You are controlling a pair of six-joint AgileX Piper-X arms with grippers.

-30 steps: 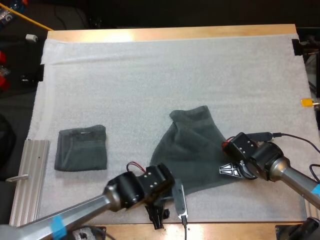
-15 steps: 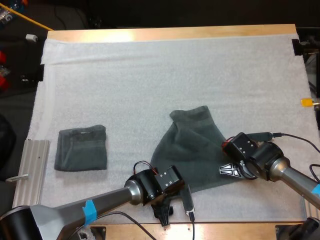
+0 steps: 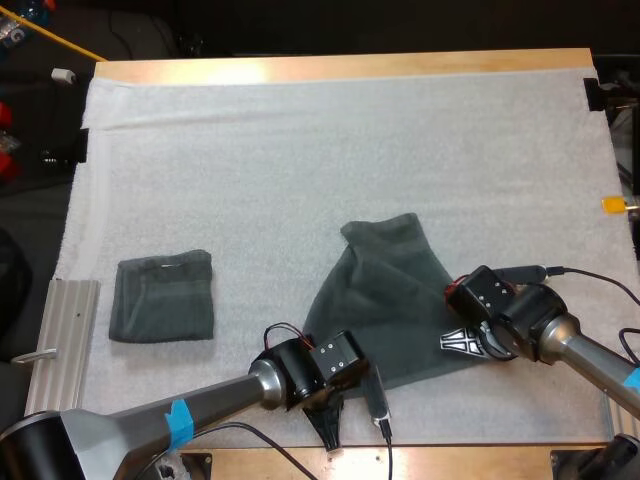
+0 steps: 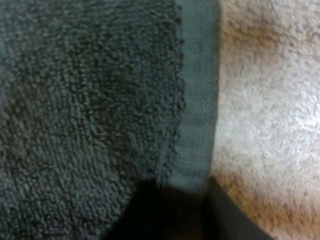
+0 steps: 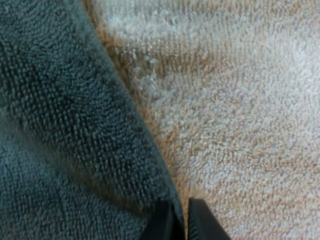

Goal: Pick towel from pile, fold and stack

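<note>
A dark grey-green towel (image 3: 380, 295) lies spread in a rough triangle on the white mat, near the front. My left gripper (image 3: 330, 428) is at its near-left edge. In the left wrist view that gripper (image 4: 182, 212) is shut on the towel's hem (image 4: 197, 100), which runs down between the two dark fingers. My right gripper (image 3: 465, 342) sits at the towel's right corner. Seen from the right wrist, this gripper (image 5: 184, 224) has its fingers almost touching, pinched on the towel's edge (image 5: 125, 130). A folded towel (image 3: 162, 297) rests at the left of the mat.
The white mat (image 3: 300, 150) stretches bare behind the towels. A ribbed metal rail (image 3: 60, 350) lies along the mat's left side. The table's wooden front edge (image 3: 450, 462) is just in front of my left gripper.
My left gripper moved down to the towel's near hem, and its fingers came together on it. The right arm and the towel's shape stayed as they were.
</note>
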